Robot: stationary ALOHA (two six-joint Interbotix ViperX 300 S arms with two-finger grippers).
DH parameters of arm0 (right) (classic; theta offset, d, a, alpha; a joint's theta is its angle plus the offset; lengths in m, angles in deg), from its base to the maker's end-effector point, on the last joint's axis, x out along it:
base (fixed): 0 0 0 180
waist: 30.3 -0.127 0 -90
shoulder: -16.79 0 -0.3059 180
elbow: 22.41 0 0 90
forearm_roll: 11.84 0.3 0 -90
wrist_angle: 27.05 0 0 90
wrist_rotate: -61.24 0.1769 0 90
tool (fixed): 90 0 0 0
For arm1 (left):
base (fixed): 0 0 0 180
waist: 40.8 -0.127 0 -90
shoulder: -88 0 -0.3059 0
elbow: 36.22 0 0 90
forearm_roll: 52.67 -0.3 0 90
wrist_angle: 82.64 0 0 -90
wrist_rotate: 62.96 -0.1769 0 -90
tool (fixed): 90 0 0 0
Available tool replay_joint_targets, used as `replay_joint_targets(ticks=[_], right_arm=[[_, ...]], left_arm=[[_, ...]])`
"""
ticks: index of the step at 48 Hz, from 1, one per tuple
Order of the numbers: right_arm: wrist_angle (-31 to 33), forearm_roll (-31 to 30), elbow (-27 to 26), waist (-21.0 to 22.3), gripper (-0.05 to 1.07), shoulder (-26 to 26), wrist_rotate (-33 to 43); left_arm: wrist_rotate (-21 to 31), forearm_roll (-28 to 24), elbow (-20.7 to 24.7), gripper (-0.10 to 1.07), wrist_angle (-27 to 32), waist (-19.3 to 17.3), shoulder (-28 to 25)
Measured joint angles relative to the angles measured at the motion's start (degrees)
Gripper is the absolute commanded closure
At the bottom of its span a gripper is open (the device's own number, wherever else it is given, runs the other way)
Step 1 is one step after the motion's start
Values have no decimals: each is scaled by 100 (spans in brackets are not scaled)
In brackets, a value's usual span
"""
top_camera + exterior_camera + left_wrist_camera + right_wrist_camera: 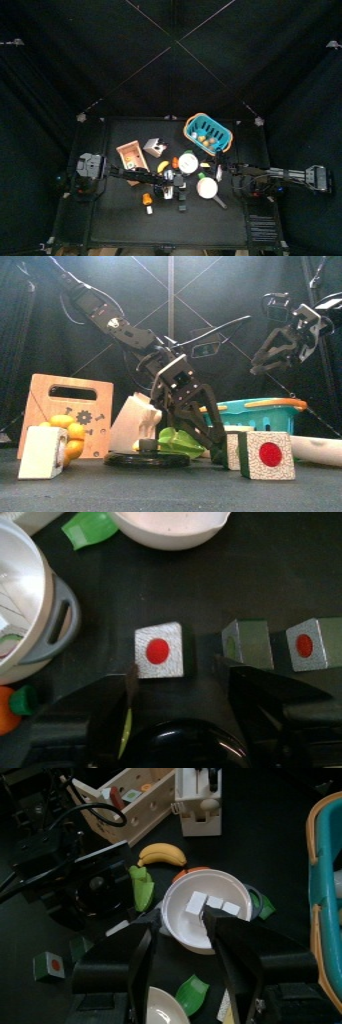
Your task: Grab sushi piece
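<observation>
A white sushi piece with a red dot (158,652) lies on the black table just ahead of my left gripper (182,675). The jaws are open, one on each side of it, and hold nothing. A second red-dotted piece (310,645) and a grey block (247,642) lie beside it. In the front view one red-dotted piece (267,454) stands near the front edge, with my left gripper (187,421) low behind it. My right gripper (194,938) is open and empty above a white bowl (181,926) holding white cubes. It hangs raised in the front view (283,348).
A wooden box (134,153) stands at the back left and a teal basket (207,130) at the back right. A banana (163,855), a green vegetable (140,888) and a white pan (27,602) crowd the middle.
</observation>
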Motion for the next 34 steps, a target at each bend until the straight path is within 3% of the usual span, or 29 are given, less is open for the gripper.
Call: replay_joint_targets(ticks=[10,18,34], right_arm=[[-9,0,0,0,24,0,0],[-9,-9,26,18,24,0,0],[0,0,26,26,24,0,0]], left_arm=[[35,9,193,-1,9,-9,-255],[26,158,220,23,79,-18,-255],[26,246,193,24,281,-9,123]])
